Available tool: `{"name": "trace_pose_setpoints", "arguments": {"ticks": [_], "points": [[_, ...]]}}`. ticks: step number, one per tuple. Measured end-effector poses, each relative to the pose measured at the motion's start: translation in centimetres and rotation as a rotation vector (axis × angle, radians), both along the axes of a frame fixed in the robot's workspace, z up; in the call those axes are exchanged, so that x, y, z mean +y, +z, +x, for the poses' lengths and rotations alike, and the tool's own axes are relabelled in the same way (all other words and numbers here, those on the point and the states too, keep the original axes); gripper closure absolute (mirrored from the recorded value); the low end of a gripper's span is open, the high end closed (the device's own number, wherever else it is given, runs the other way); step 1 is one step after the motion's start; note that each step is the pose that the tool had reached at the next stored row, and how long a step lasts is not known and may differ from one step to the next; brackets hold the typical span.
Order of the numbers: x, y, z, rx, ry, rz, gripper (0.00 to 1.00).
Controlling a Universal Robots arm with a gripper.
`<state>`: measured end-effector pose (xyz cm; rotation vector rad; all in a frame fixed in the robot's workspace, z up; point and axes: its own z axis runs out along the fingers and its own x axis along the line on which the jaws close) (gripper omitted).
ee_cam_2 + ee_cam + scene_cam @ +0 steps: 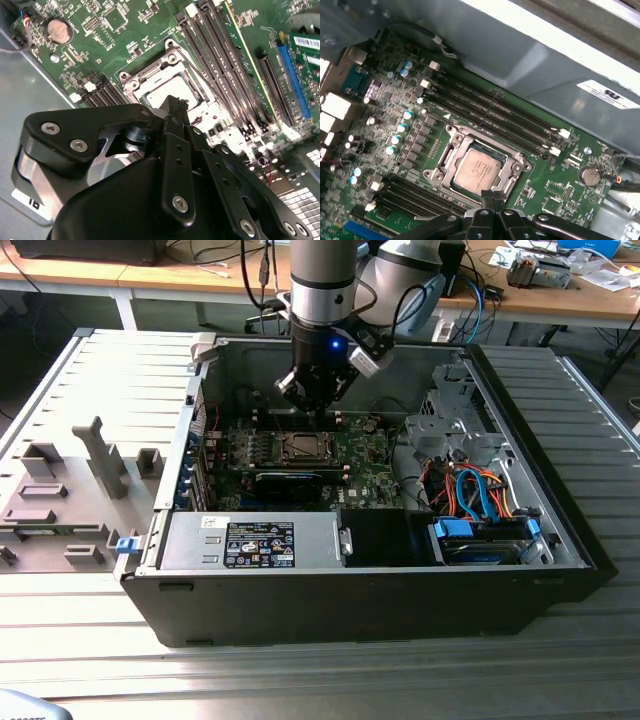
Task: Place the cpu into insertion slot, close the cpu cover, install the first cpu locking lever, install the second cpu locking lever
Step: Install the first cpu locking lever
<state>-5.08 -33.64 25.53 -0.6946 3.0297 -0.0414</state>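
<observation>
In the first wrist view, the tool [492, 200] has its fingers pressed together with nothing in them, and the cpu [478, 168] lies flat in the insertion slot [451, 150] just past its tips, at about 11 o'clock from them.

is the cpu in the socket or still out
In: the flat silver-grey square cpu lies seated inside the silver-rimmed insertion slot on the green board, in both wrist views.

Ribbed grey metal table [560, 670]; wooden desks [180, 278] behind, cables strewn
</observation>
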Motion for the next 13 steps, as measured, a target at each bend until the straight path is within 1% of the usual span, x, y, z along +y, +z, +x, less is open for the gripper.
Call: {"name": "trace_pose_setpoints", "arguments": {"ticks": [5,13], "points": [[0.0,-0.01,0.0,0.0,-0.022,0.0,0.89],[0.0,-0.01,0.0,0.0,-0.032,0.0,0.89]]}}
